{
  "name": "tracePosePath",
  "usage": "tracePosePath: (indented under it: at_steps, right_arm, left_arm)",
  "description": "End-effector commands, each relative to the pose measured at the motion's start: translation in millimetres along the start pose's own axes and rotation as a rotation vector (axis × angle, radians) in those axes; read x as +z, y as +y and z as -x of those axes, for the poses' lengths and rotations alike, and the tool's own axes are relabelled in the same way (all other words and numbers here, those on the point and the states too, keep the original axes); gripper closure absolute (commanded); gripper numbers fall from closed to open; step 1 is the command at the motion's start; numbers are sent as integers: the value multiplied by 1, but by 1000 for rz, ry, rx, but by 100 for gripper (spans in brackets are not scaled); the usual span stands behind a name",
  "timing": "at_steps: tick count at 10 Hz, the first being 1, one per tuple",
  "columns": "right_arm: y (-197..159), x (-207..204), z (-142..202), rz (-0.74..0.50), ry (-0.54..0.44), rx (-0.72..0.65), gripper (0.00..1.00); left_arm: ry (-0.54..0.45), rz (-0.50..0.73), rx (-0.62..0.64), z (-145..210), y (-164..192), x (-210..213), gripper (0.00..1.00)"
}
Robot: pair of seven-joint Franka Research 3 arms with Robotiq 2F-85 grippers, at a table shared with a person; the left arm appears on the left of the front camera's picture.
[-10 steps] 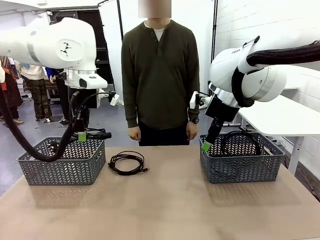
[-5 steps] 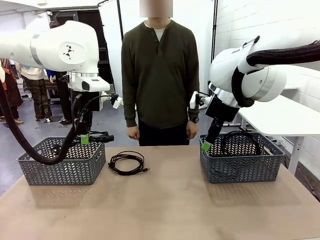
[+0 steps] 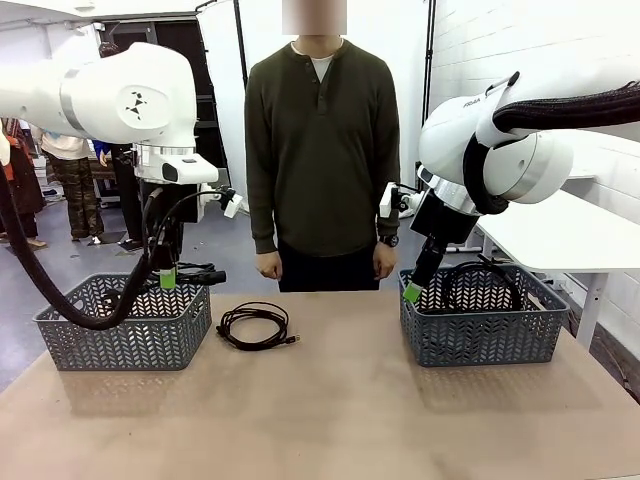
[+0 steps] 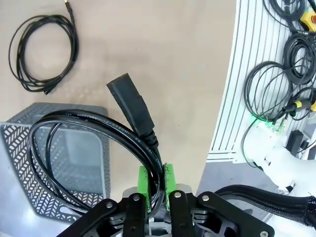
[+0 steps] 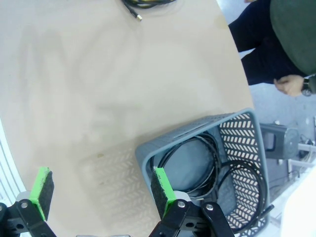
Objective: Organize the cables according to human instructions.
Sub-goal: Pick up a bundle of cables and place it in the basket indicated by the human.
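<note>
Two grey baskets are on the table, one on each side, with a person standing at the far edge between them, arms hanging down.

The left basket has the left gripper hanging right above it. In the left wrist view its green pads are pinched tight on the held cable. That's a black cord whose loop droops over the basket's near corner, and its chunky black plug sticks out past the rim over the tabletop. You can see the basket's grey floor through the loop, and I can't tell whether any of the cord actually touches the basket.

The right basket has coiled cable in it. Black loops lie against the floor and one rises up the far wall, but I can't say how many cords that is. The right gripper sits at the basket's corner nearest the middle of the table. Its jaws are spread wide with nothing between them, one pad over the rim and the other out over bare table.

One more coil, the loose cable, lies flat on the table between the baskets, just beside the left one and well apart from the right.
</note>
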State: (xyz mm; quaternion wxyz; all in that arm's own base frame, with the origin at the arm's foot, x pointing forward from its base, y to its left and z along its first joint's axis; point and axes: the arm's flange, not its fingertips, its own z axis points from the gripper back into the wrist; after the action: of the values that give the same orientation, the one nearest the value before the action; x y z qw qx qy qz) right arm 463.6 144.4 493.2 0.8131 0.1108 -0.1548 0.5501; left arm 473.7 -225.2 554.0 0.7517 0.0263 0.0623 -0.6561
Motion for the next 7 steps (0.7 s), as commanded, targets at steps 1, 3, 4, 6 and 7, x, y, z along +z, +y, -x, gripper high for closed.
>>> tracePosePath:
  at_steps: [1, 3, 4, 6, 7]
  right_arm:
    - [1, 0, 0, 1, 1, -5, 0]
    - [1, 0, 0, 1, 1, -5, 0]
    - [1, 0, 0, 1, 1, -5, 0]
    - [1, 0, 0, 1, 1, -5, 0]
    - [1, 0, 0, 1, 1, -5, 0]
  left_arm:
    - [-35, -29, -27, 31, 7, -7, 100]
    - [-59, -57, -23, 59, 16, -14, 100]
    - [-47, -80, -38, 72, 23, -17, 100]
    - [-31, -108, -70, 97, 36, -25, 100]
    - [-18, -115, -70, 107, 43, -31, 100]
